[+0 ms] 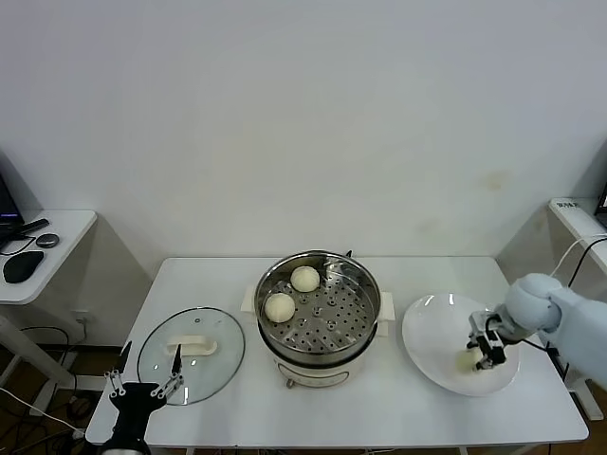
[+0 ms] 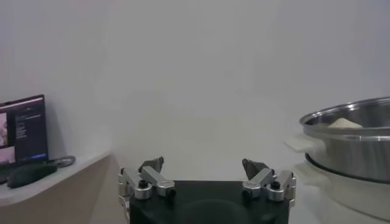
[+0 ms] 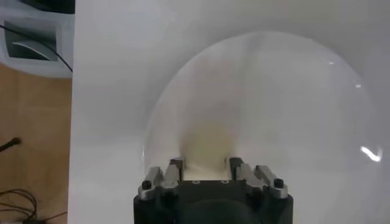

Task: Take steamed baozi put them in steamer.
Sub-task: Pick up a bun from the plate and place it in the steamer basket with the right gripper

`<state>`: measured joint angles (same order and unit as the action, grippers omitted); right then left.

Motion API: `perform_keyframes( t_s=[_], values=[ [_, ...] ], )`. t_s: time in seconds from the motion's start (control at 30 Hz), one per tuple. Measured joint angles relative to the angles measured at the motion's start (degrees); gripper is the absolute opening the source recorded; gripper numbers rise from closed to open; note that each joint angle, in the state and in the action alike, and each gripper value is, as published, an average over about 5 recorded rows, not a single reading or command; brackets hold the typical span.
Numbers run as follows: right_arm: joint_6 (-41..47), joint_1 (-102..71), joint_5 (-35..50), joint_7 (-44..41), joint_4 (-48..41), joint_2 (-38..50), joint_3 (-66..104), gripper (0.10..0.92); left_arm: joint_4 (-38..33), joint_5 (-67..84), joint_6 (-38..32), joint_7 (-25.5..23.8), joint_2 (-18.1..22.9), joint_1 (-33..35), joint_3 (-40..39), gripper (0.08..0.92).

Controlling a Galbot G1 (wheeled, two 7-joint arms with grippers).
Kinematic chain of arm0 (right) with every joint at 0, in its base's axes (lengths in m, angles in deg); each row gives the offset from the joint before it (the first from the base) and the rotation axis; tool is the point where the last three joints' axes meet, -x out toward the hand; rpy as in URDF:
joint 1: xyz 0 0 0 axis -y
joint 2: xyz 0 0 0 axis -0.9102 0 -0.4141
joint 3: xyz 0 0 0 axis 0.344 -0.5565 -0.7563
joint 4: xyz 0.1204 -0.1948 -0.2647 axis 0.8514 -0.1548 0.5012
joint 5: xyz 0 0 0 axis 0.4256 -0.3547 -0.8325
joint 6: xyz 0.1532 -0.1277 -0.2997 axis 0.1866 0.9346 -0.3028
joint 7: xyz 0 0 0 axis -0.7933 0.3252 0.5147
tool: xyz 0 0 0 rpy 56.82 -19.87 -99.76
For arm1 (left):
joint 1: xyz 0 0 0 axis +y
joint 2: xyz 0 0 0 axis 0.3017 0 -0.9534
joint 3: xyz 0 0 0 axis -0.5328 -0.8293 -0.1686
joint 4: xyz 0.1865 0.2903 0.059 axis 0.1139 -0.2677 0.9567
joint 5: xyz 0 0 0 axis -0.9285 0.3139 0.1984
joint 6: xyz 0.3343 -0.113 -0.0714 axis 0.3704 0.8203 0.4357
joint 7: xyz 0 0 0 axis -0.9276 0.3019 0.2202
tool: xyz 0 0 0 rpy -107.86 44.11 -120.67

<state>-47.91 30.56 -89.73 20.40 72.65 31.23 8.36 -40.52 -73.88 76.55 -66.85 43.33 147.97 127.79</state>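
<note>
Baozi: two (image 1: 292, 293) in steamer (image 1: 360, 284), one (image 3: 207, 145) on plate (image 1: 427, 327).

The right arm (image 1: 567, 318) is cased in smooth pale grey-white shells with a rounded, ball-like joint near the wrist. The right gripper (image 1: 487, 353) is built of black and silver parts. In the right wrist view, a black block is seen carrying silver metal finger links fastened with dark round screws. The left gripper (image 2: 204, 171) is made the same way: a black matte body, silver hinged links, dark screws and dark tapered fingertips (image 2: 153, 164).
</note>
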Motion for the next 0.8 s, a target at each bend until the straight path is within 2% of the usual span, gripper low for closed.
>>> perform_keyframes(
  t_s=[0.37,0.57,0.8],
  values=[
    [-2.4,21.2,8.3,-3.9,2.0,-4.6,-6.8,0.416,-0.5,0.5,0.0,-0.1,-0.6,-0.6,-0.1,0.823],
    [-5.8,31.8,12.8,-3.6,5.0,-11.5,-13.6,0.416,-0.4,0.6,-0.2,-0.1,-0.4,-0.8,0.2,0.823],
    [-12.4,36.5,14.7,-1.6,5.9,-21.0,-20.7,0.422,0.0,0.6,-0.7,-0.1,-0.1,-0.6,0.4,0.823]
  ],
)
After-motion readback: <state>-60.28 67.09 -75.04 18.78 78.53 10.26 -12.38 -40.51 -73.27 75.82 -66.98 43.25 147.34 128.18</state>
